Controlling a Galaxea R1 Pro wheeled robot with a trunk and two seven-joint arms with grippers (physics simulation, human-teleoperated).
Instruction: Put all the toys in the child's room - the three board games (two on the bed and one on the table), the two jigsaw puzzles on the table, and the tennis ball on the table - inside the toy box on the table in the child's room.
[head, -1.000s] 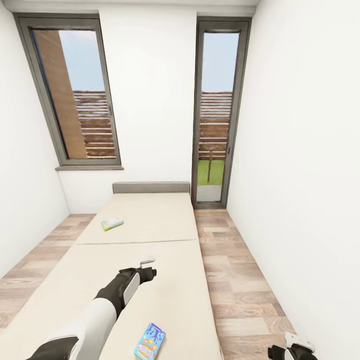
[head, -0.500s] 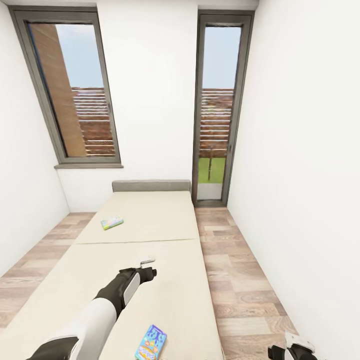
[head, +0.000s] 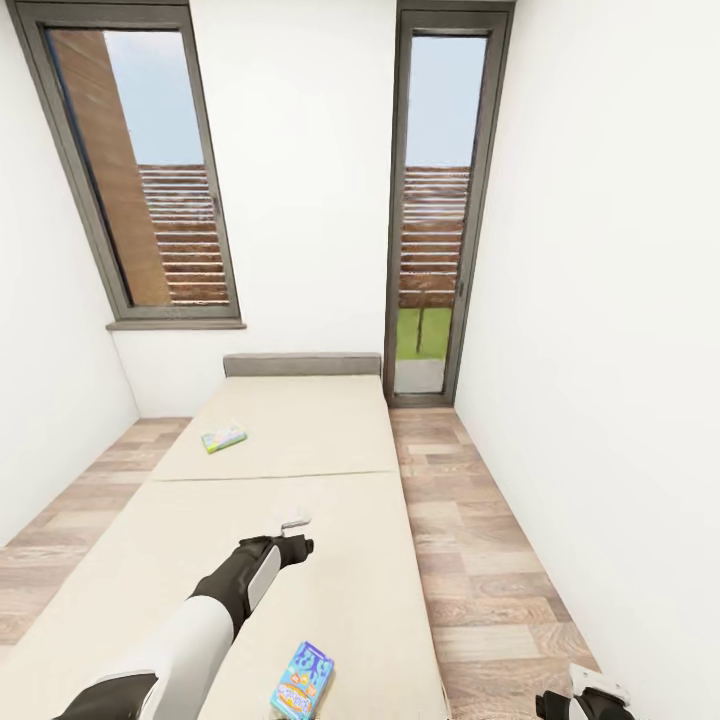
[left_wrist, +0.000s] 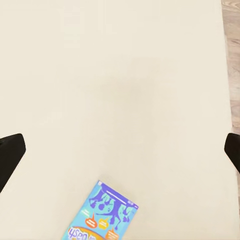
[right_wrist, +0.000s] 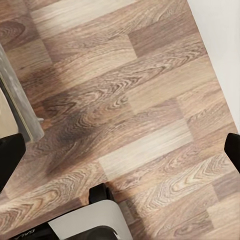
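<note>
- Two board games lie on the bed (head: 330, 560): near game box (head: 303, 681) flat on the cream cover close to the foot end, far game box (head: 224, 438) up toward the grey headboard (head: 302, 364), well apart from each other.
- Left claw (head: 295, 520) hovers over mid-bed, between the two boxes, touching neither.
- Left wrist view: dark fingertips (left_wrist: 11, 155) sit wide apart at the two frame edges, so I read the left claw as spread open and empty; the near game box (left_wrist: 102, 215) shows past them, lying at a slant.
- Right claw (head: 590, 690) hangs low beside the bed over the wood floor (head: 480, 560); the right wrist view has fingertips (right_wrist: 10, 152) wide apart too, nothing between them, planks beyond.
- Step in hand, my judgement: pick up the near box with the left arm.
- To do it well: pull the left arm back toward me until the box sits centred between the fingers, and turn the wrist to match its slant.
- Box is flat on a soft cover, so come down over its narrow width and pinch the edges, not the face.
- Risk: fingers may push into the cover or slide the box away; descend slowly, and close only once both fingers flank it.
- Toy box and desk aren't in front of me now; carrying comes later.
</note>
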